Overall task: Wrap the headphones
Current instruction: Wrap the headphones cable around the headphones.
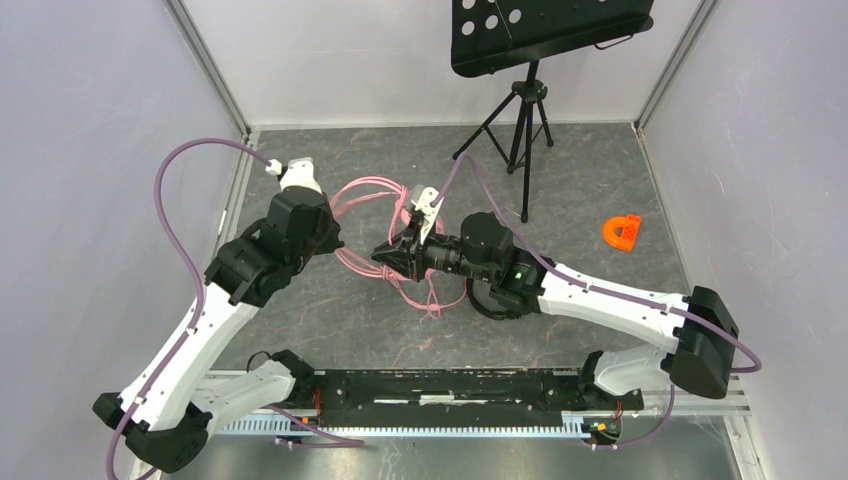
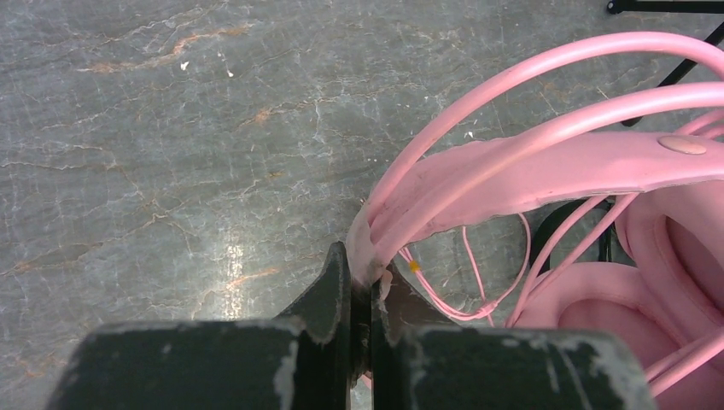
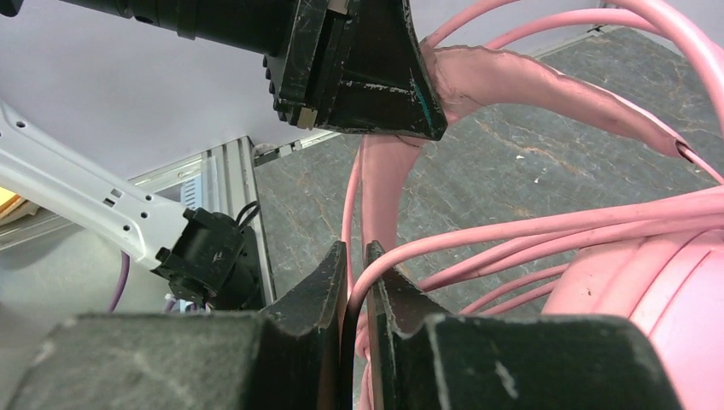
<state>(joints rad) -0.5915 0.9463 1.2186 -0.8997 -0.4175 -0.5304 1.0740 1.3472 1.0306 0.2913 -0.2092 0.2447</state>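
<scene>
grey table [image 1: 340,335] (pink cable [image 1: 436,306], orange piece [image 1: 621,232])

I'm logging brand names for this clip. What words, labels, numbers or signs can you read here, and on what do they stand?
No text can be read in any view.
The pink headphones, the black music stand and the orange plastic piece show no legible lettering.
The right arm carries only a green light, with no words or numbers.

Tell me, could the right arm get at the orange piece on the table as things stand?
Probably, once freed: the orange piece lies in the open with nothing over it, but the right hand is pinching the pink cable and would have to let go first.
</scene>
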